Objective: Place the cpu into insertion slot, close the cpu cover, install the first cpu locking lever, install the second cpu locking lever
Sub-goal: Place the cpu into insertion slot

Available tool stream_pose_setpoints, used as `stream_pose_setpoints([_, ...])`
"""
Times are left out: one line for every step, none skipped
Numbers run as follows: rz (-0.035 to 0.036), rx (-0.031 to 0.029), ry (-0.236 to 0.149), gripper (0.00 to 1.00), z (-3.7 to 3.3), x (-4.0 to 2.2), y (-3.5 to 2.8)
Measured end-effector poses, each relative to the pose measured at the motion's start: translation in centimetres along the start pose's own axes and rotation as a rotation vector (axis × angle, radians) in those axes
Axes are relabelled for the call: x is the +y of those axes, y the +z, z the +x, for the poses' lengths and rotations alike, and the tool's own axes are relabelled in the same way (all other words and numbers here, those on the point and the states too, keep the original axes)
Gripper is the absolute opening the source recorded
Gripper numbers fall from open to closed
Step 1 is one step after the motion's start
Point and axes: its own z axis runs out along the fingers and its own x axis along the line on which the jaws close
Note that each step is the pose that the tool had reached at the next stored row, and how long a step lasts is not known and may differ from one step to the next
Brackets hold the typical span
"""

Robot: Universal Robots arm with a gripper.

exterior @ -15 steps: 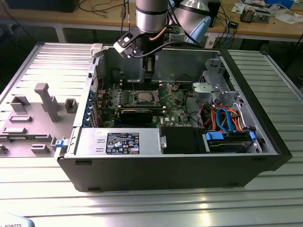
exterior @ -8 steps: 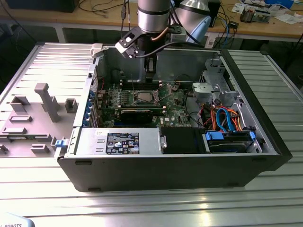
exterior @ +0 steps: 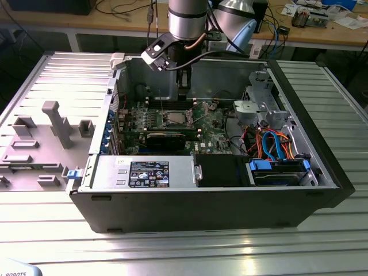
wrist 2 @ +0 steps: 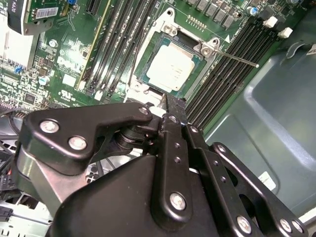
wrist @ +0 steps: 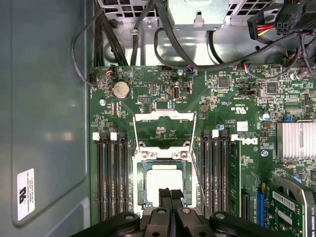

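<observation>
**cpu**: seated in insertion slot, mid-frame in the exterior view, slightly toward the exterior view's left. Handling (est.): light, rigid, slick metal top, fragile contacts. Grip by edges only.

**cpu cover**: thin stiff metal frame w/ window, standing open beyond the slot. Probably swings on a light push at its free edge.

**locking lever**: 1 thin wire rod, likely springy, standing up from the slot's corner.

**gripper**: claw narrow, fingertips together, nothing betw. them, over the cpu's edge. Contact can't be told.

**Obscured:** slot's near side is behind the gripper, the 2nd lever is hard to make out, and the pins are hidden under the cpu.
</observation>
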Motion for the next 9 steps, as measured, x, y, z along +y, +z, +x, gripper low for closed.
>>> stream_pose_setpoints([0.0,0.0,0.0,0.11,0.01,0.17,0.0])
stream_pose_setpoints([0.0,0.0,0.0,0.11,0.02,0.37,0.0])
stream_pose_setpoints([0.0,0.0,0.0,0.11,0.02,0.57,0.01])
stream_pose_setpoints([0.0,0.0,0.0,0.11,0.04,0.93,0.01])
stream_pose_setpoints([-0.0001,0.0,0.0,0.11,0.04,0.98,0.01])
stream_pose_setpoints([-0.0001,0.0,0.0,0.11,0.05,1.03,0.01])
stream_pose_setpoints([-0.0001,0.0,0.0,0.11,0.05,1.08,0.01])
stream_pose_setpoints([-0.0001,0.0,0.0,0.11,0.05,1.13,0.01])
stream_pose_setpoints([0.0,0.0,0.0,0.11,0.05,1.2,0.01])
